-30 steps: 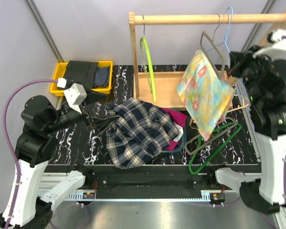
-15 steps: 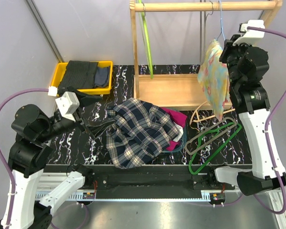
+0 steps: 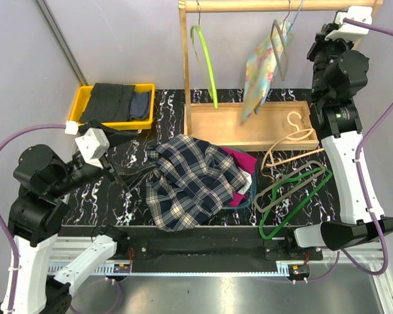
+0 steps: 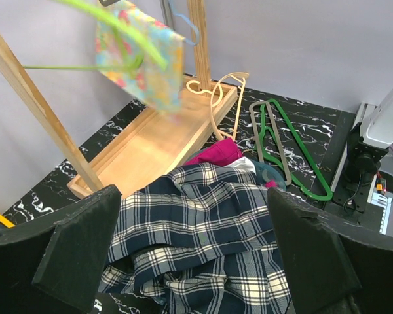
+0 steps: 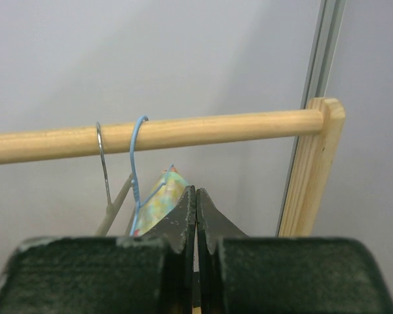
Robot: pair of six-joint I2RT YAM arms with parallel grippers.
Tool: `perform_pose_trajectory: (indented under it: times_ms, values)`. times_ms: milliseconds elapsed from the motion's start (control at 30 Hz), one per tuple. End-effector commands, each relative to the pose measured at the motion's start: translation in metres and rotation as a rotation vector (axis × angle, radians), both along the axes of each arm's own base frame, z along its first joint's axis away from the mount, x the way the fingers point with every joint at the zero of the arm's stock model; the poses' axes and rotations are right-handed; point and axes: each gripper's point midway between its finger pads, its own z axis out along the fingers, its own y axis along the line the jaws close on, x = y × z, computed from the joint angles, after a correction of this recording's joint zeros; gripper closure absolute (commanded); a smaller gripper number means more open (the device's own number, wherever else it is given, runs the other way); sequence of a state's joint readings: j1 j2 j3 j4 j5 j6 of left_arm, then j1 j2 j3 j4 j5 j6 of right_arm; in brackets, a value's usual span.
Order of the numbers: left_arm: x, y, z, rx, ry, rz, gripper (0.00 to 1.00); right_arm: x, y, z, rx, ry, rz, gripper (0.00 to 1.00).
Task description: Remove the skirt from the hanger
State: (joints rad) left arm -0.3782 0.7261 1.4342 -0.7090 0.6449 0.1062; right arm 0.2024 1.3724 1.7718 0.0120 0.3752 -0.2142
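The floral skirt hangs on a thin blue hanger hooked over the wooden rod, swung out to the left. It also shows in the left wrist view as the skirt, and in the right wrist view as the skirt just below the rod. My right gripper is shut with nothing in it, raised near the rod's right end, right of the hanger and apart from it. My left gripper is open, raised at the left, facing a plaid garment.
A grey hanger and a green hanger share the rod. A plaid garment lies heaped over pink cloth mid-table. Green, grey and wooden hangers lie at right. A yellow bin holds dark clothes.
The right arm has risen and moved back toward the rod. The skirt, first tilted low in front of the rack, now hangs from the rod and swings left. The left arm barely shifted.
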Motion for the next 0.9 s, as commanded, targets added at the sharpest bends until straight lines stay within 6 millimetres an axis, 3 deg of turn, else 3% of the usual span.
perform_pose_trajectory:
  times_ms: [0,33,67,167,200,233,267,300,367,400,467,533,767,867]
  values:
    - [-0.003,0.006,0.014,-0.008,-0.072,0.025,0.01,-0.001,-0.003,0.018,0.017,-0.054,-0.008,1.0]
    - [-0.004,0.006,0.015,-0.011,-0.075,0.025,0.01,0.004,-0.003,0.012,0.025,-0.038,-0.009,0.99]
    - [-0.004,0.006,0.014,-0.008,-0.075,0.025,0.01,0.01,-0.002,0.006,0.028,-0.019,-0.004,0.83]
    - [-0.003,0.007,0.011,0.0,-0.081,0.028,0.01,0.035,0.007,-0.017,0.047,0.061,0.041,0.53]
    - [-0.004,0.008,0.011,0.003,-0.085,0.03,0.01,0.034,0.008,-0.007,0.061,0.047,0.051,0.49]
    - [-0.001,0.008,0.008,0.009,-0.083,0.038,0.01,0.039,0.011,-0.014,0.087,0.078,0.063,0.46]
    - [-0.002,0.008,0.008,0.009,-0.083,0.038,0.01,0.053,0.013,-0.022,0.098,0.106,0.064,0.46]
    - [-0.002,0.008,0.007,0.009,-0.082,0.038,0.01,0.053,0.015,-0.01,0.129,0.081,0.078,0.46]
    - [-0.001,0.008,0.005,0.013,-0.08,0.038,0.01,0.067,0.019,-0.018,0.139,0.106,0.088,0.46]
    - [-0.001,0.009,0.005,0.015,-0.084,0.039,0.01,0.066,0.02,-0.008,0.151,0.084,0.095,0.46]
    - [0.0,0.01,0.003,0.022,-0.09,0.048,0.01,0.076,0.022,-0.014,0.148,0.105,0.096,0.46]
    - [0.001,0.011,0.0,0.031,-0.093,0.056,0.01,0.076,0.023,-0.007,0.148,0.093,0.102,0.46]
    - [0.003,0.012,-0.004,0.042,-0.1,0.062,0.01,0.096,0.023,-0.029,0.175,0.141,0.082,0.47]
    - [0.005,0.013,-0.006,0.048,-0.102,0.071,0.01,0.094,0.028,-0.026,0.209,0.144,0.114,0.47]
